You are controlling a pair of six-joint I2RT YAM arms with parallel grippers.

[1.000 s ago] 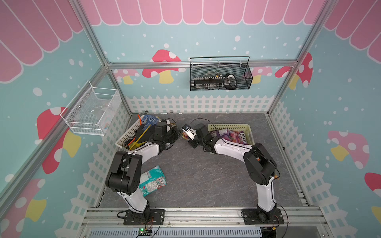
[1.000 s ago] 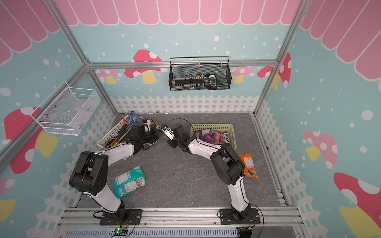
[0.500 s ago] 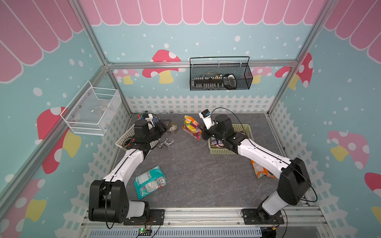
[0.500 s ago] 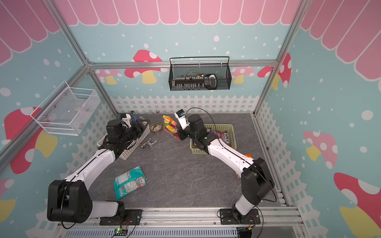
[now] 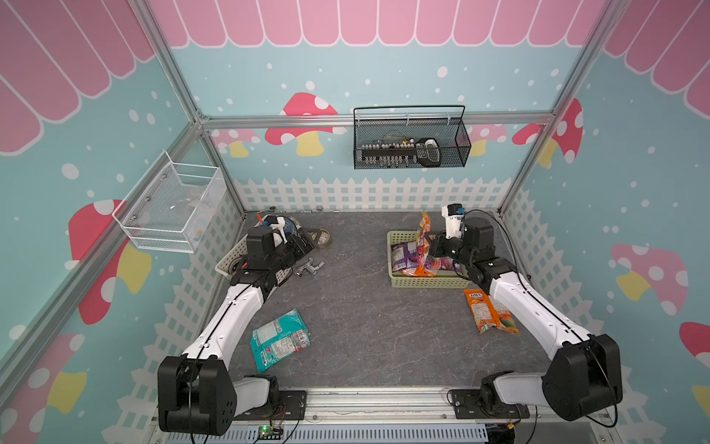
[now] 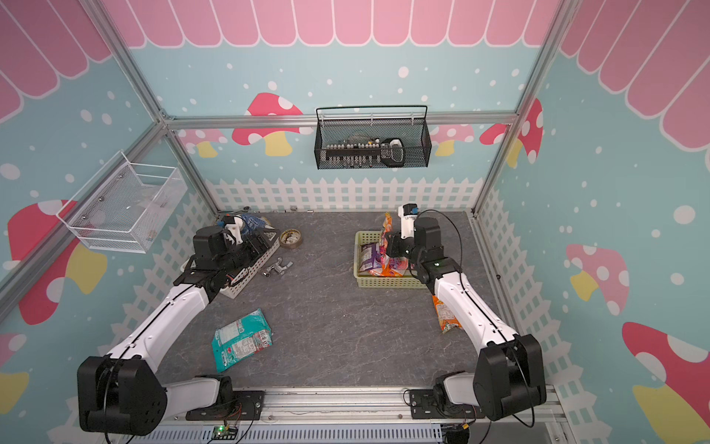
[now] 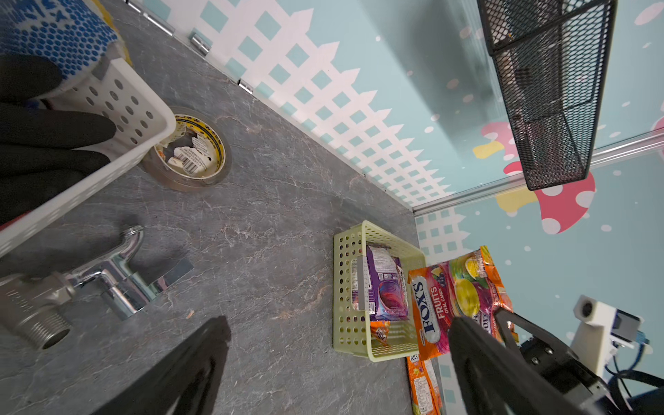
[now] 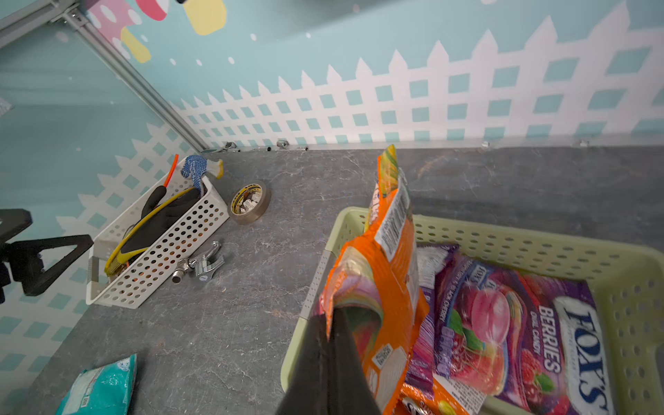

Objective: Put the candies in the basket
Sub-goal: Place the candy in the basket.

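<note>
We log the handover as done: left end effector (image 5: 305, 243) now spread open, withdrawn. Right end effector (image 5: 432, 246) has carried the orange bag (image 5: 423, 230), pinched upright, over the basket (image 5: 426, 283). Release due; teal bag (image 5: 279, 340) and second orange bag (image 5: 490, 315) wait on the bench (image 5: 365, 326).

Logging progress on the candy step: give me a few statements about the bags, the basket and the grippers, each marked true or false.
1. The right gripper is shut on an orange bag, held upright over the basket. True.
2. The teal bag lies in the basket. False: it lies on the table, well away from the basket.
3. The left gripper is open and holds nothing. True.
4. Every orange bag is in the basket. False: a second orange bag lies on the table outside it.
5. A purple FOX'S bag lies in the basket. True.
</note>
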